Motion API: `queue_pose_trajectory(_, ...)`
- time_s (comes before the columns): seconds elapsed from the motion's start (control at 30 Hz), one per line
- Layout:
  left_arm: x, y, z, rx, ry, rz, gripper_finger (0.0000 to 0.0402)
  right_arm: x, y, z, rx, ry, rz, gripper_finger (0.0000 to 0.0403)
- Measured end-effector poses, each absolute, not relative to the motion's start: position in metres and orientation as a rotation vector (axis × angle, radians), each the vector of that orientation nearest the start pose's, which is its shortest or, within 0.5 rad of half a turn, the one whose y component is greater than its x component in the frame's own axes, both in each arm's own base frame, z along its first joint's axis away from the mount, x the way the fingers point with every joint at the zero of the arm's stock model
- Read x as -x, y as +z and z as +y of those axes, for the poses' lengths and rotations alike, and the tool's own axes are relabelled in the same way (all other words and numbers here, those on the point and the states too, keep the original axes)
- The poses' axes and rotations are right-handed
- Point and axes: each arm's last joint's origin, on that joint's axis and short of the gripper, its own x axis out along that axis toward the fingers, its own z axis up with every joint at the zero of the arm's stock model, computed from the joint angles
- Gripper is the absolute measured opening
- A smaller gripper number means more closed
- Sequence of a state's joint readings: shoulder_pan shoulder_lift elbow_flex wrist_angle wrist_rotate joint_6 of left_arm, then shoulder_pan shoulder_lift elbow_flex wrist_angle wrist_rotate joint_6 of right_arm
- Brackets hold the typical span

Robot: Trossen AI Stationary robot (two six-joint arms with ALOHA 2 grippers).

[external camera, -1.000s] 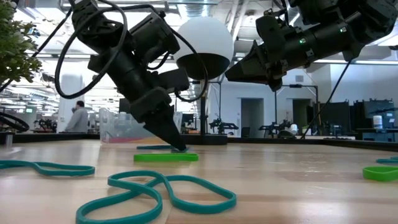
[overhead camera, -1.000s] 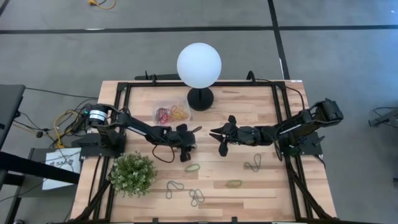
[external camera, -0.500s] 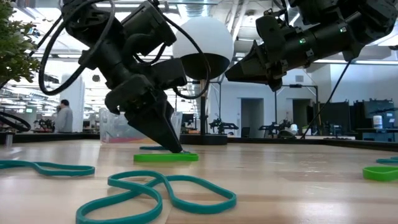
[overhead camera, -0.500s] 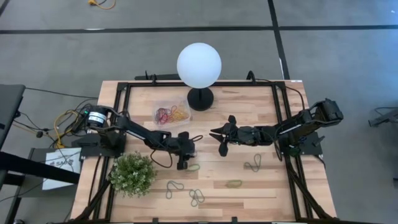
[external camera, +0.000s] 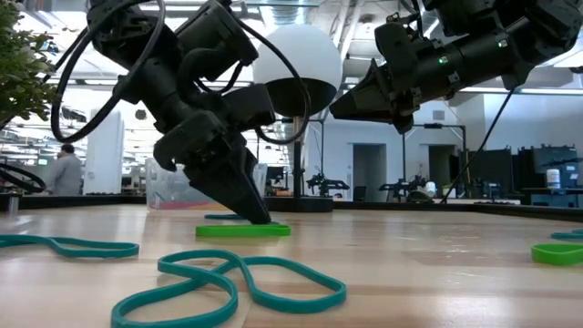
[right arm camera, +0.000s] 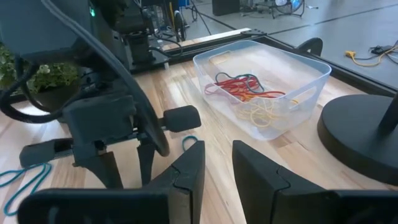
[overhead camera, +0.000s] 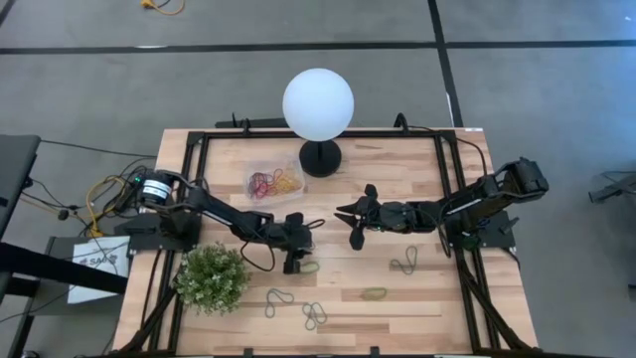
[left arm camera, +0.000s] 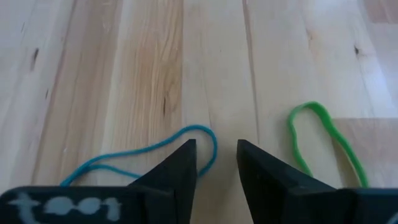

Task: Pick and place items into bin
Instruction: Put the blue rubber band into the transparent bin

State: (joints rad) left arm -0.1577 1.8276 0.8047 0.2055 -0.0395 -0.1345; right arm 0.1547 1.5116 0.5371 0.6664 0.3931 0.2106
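My left gripper (overhead camera: 290, 268) points steeply down at the table's middle, its tips (external camera: 260, 219) at the wood. In the left wrist view its fingers (left arm camera: 216, 149) stand narrowly open on either side of the looped end of a thin blue band (left arm camera: 143, 152). A green band (left arm camera: 320, 140) lies flat just beside it (external camera: 243, 230). The clear bin (overhead camera: 275, 182) near the lamp holds red and yellow bands (right arm camera: 249, 93). My right gripper (overhead camera: 345, 224) hovers above the table's centre, narrowly open (right arm camera: 219, 152), holding nothing. My left gripper comes from above, slanting down, with its fingertips (left arm camera: 186, 155) at the table top on either side of the blue band's looped end (left arm camera: 210, 138). The band lies flat on the wood. Whether the fingers touch it, I cannot tell.
A white globe lamp (overhead camera: 318, 104) on a black base stands at the far edge beside the bin. A leafy plant (overhead camera: 212, 278) sits at the near left. More bands lie loose toward the near edge (overhead camera: 404, 263), (overhead camera: 374, 293), (overhead camera: 278, 298), (overhead camera: 314, 315).
My left gripper has moved toward the table's near edge and tipped flatter, with its fingertips staying down at the table by the blue and green bands. My right arm has kept still. A person in the room behind has walked off to the left.
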Motion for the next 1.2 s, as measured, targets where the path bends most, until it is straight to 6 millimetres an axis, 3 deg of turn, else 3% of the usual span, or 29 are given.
queue_pose_trajectory(0.3,-0.332,0.099,-0.050,0.007,0.004,0.818,0.0102,-0.280,0.169,0.032,-0.124,-0.267,0.271,0.0077)
queue_pose_trajectory(0.53,-0.332,0.100,-0.049,-0.018,0.046,0.806,0.0011,-0.280,0.169,0.032,-0.124,-0.267,0.272,0.0077)
queue_pose_trajectory(0.7,-0.327,0.112,-0.049,-0.007,0.071,0.800,0.0002,-0.280,0.169,0.032,-0.124,-0.267,0.271,0.0077)
queue_pose_trajectory(0.9,-0.315,0.163,-0.045,-0.036,0.209,0.686,0.0000,-0.280,0.169,0.032,-0.124,-0.267,0.272,0.0077)
queue_pose_trajectory(1.2,-0.255,0.245,-0.024,-0.131,0.594,0.559,0.0000,-0.280,0.169,0.032,-0.123,-0.267,0.274,0.0077)
